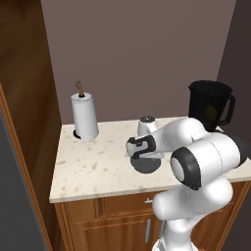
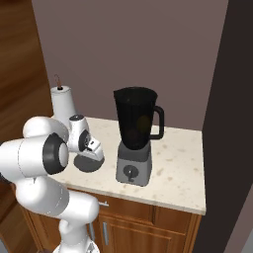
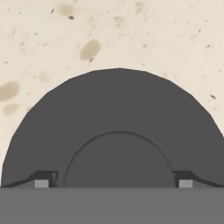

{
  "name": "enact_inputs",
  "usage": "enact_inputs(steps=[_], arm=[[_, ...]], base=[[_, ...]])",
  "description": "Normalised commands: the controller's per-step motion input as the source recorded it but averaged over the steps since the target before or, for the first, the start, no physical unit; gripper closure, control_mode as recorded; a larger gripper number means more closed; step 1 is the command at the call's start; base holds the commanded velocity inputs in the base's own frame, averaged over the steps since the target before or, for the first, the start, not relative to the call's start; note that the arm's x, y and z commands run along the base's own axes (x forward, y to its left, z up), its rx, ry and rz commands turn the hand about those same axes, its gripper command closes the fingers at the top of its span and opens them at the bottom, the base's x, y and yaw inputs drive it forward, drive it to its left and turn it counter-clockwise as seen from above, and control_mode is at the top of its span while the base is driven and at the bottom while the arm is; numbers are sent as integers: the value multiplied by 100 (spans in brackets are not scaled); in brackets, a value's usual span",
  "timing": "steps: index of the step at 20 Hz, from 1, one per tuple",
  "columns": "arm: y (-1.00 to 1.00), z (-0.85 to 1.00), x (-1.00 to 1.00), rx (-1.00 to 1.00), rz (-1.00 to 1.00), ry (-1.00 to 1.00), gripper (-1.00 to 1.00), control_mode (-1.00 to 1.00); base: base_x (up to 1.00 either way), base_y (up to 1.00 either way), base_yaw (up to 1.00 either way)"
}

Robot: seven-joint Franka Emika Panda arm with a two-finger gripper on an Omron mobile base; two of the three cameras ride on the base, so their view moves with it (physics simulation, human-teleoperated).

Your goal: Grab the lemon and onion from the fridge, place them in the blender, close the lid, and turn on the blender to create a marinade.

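Note:
The lid (image 3: 118,109), a flat dark grey disc with a raised round centre, lies on the counter (image 1: 93,166) left of the blender (image 2: 136,123). My gripper (image 3: 113,180) hangs straight over it, open, one fingertip on each side of the raised centre. From the base cameras the hand covers part of the lid (image 1: 145,166) (image 2: 85,165). The blender jar (image 1: 211,105) stands without a lid on its grey base. A dim yellow blur inside the jar looks like the lemon (image 2: 144,122). The onion is out of view.
A white paper-towel roll (image 1: 85,117) (image 2: 63,104) stands at the back left of the counter. A grey fridge panel (image 1: 9,196) runs down the left edge beside a wooden cabinet side. A dark wall (image 2: 227,123) closes the right end, near the blender.

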Motion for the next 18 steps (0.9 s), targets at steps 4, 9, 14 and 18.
enact_inputs(steps=[4,9,14,18], arm=[[0,-35,0,0,0,-2,100,-100],[0,-28,-1,0,0,-4,100,-100],[0,-15,-4,0,0,-3,100,-100],[0,-4,-1,0,0,0,100,-100]], base=[[0,0,0],[0,0,0],[0,0,0],[0,0,0]])
